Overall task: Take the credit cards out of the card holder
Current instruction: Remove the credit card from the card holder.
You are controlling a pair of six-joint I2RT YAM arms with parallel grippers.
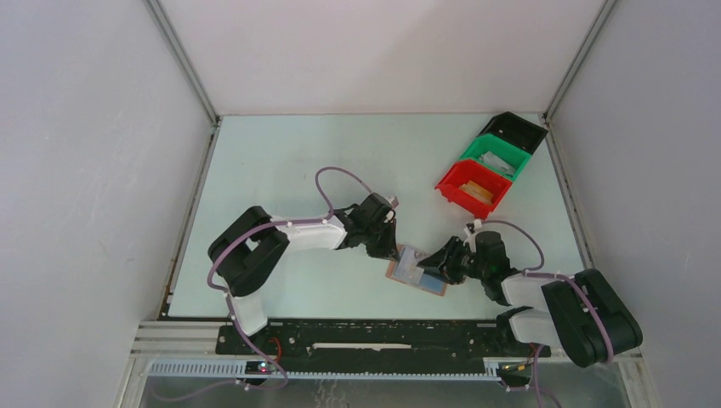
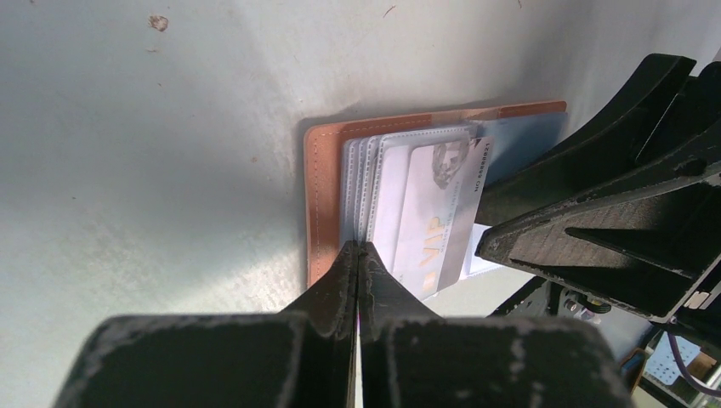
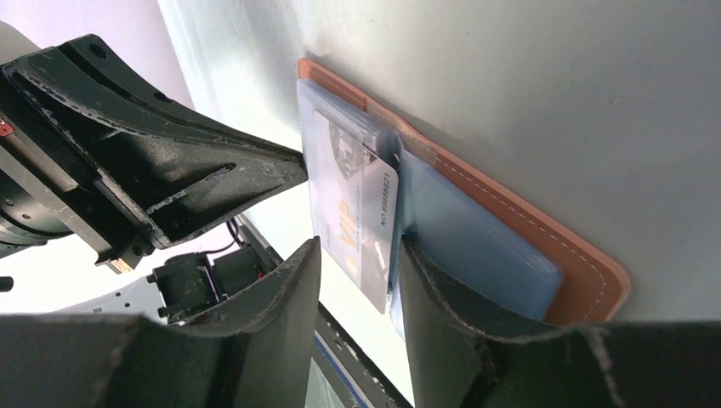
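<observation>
Pinning the card holder [image 1: 414, 272] flat at lower centre of the overhead view, the left gripper [image 2: 359, 253] has its jaws shut tight together. Their joined tip rests on the clear sleeves near the holder's brown left border, apparently as a hold-down so the holder will not slide when a card is pulled. To the right of that tip the holder lies open on the worktop [image 1: 289, 161], pale blue-grey lining upward. A pale card [image 2: 434, 221] marked VIP stands partly out of its sleeve toward the lower edge of the frame. Further right, the right gripper [image 3: 359, 276] straddles that card's free end with jaws parted and a gap on each side, so nothing is gripped. Whether other cards sit in the sleeves cannot be told. Judged next step: closing on the exposed end and drawing it out. At upper right of the overhead view, side by side, stand a red bin [image 1: 472, 189], a green bin [image 1: 496, 158] and a black bin [image 1: 514, 129].
</observation>
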